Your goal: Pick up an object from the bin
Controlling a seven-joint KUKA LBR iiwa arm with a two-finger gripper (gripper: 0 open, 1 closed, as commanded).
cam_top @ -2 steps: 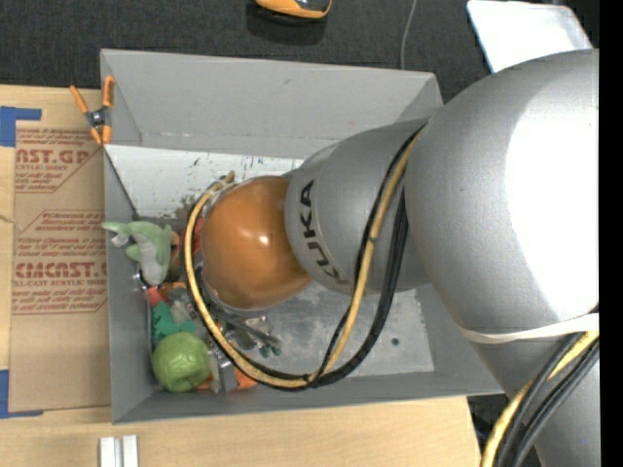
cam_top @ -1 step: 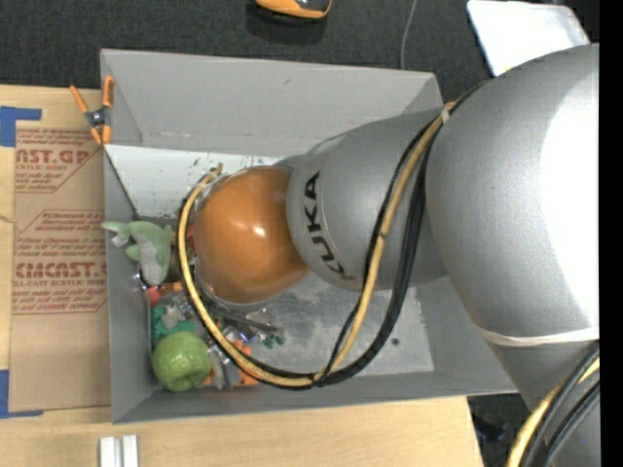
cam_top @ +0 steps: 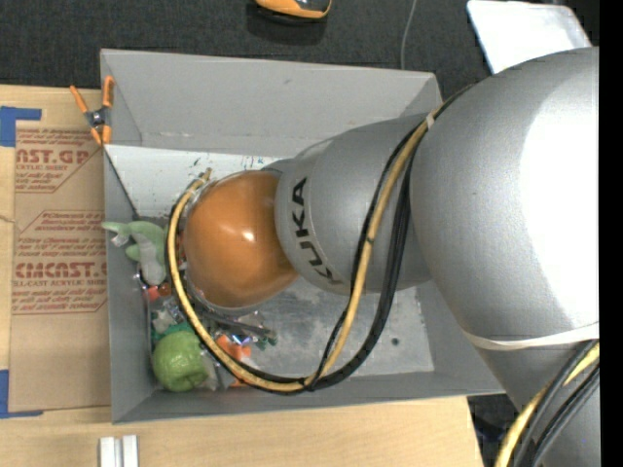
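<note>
Arm writing: the grey arm carries black letters along its forearm that read "KUKA", the first letter partly cut by the curve of the casing.
Wrist: a glossy orange cover caps the end of the arm, low over the left half of the bin.
Cables: a yellow and a black cable run down the arm and loop round the orange cover, their lowest bend near the bin's front wall.
Gripper: it sits beneath the orange cover, and whether it is wide, narrow or holding something cannot be told.
Container: a grey metal bin with sloping walls; the floor to the right of the cover is bare, scuffed metal.
Contents, front-left corner: a round green thing, perhaps a toy apple, lies against the corner.
Contents, left wall: a pale green, limp-looking thing lies just beside the cover's left edge.
Contents, between those two: a small heap of mixed bits lies along the left wall.
Nearest the cover: small grey and orange pieces poke out just below its lower edge, beside the round green thing.
</note>
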